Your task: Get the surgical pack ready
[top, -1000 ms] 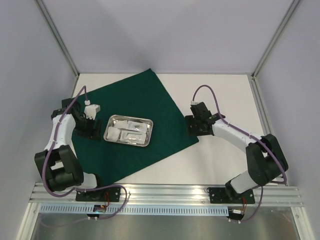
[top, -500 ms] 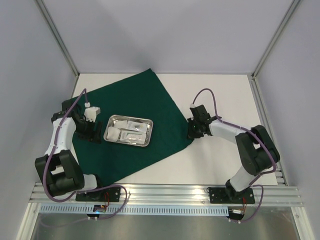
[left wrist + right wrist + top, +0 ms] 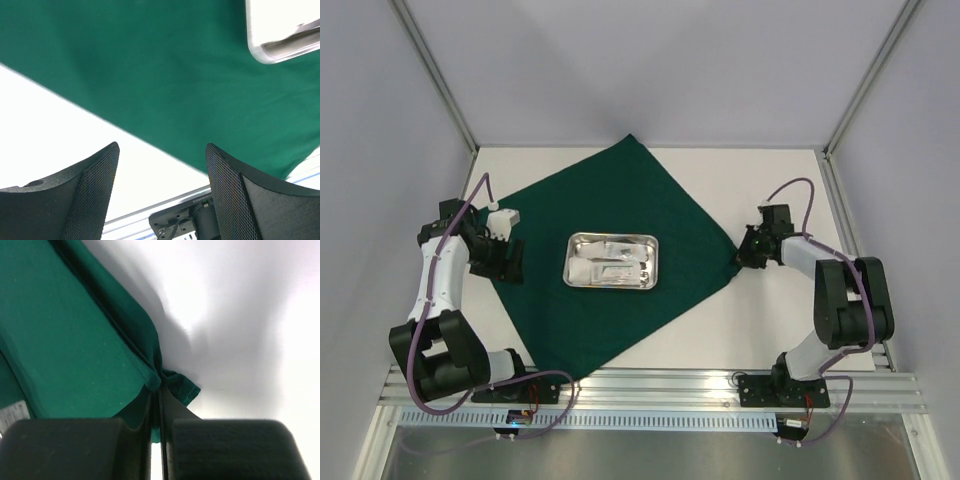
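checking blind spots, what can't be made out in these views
Top view: items in the steel tray, too small to name.
Left wrist view: tray, cut off upper right.
Top view: left corner of the green cloth, under the left gripper.
Right wrist view: cloth inside the pinch, hidden by the shut right gripper.

The top view looks down from above and behind the arms over the whole counter (image 3: 780, 190). Both wrist views sit close above the green cloth (image 3: 620, 200), which all three share. The left wrist view also catches a corner of the tray (image 3: 260, 52).
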Motion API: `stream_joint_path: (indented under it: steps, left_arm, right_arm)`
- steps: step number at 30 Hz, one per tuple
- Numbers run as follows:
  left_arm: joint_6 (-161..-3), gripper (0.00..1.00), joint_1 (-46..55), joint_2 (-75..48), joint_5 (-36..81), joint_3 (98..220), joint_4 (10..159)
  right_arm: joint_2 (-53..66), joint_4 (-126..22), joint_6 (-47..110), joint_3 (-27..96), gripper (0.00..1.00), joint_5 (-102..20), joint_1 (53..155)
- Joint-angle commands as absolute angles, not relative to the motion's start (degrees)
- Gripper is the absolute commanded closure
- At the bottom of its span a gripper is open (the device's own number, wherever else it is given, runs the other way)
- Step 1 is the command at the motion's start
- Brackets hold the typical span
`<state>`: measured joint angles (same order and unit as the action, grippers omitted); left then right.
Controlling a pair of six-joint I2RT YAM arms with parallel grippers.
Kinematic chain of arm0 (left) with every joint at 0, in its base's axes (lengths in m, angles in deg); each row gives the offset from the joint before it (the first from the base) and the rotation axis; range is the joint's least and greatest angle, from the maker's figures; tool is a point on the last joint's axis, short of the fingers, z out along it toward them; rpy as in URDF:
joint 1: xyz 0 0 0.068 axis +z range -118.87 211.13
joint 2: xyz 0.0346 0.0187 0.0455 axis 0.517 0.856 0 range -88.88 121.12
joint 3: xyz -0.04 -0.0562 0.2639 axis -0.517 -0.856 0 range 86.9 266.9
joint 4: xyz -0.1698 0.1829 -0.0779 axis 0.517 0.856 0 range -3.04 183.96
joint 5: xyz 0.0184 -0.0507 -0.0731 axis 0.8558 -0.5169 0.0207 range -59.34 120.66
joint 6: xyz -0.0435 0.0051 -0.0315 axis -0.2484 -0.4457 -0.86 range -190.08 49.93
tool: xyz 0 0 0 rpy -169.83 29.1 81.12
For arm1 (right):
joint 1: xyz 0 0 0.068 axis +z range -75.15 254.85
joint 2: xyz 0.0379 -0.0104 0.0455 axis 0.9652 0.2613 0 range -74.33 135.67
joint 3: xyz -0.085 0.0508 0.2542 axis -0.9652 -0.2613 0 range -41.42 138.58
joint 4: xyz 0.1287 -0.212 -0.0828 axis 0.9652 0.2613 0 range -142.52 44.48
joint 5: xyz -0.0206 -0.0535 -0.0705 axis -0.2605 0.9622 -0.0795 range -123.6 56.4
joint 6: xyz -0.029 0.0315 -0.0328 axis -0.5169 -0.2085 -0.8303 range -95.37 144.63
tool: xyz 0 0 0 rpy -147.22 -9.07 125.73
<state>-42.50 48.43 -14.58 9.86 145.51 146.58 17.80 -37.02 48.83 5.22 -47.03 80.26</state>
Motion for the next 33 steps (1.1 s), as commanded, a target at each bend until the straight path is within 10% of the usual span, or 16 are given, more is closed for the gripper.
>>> stream_joint_path:
  steps: [1,8,15,33]
  left_arm:
    - [-41.77,0.22,48.45,-15.84,8.16,147.81,148.22]
    - [-41.60,0.22,48.36,-15.76,8.07,147.63,148.48]
    - [-41.42,0.21,48.45,-15.93,8.33,147.19,148.49]
    - [-41.69,0.21,48.45,-17.51,8.68,143.50,146.82]
  right_arm:
    - [16.28,-37.14,45.55,6.22,0.99,-46.08,72.06]
    - [19.09,-30.47,39.05,14.03,0.87,-41.52,63.34]
    - [15.08,-26.60,40.80,19.84,0.53,-38.00,64.56]
    - [14.51,-41.44,49.58,8.24,0.52,-57.74,90.23]
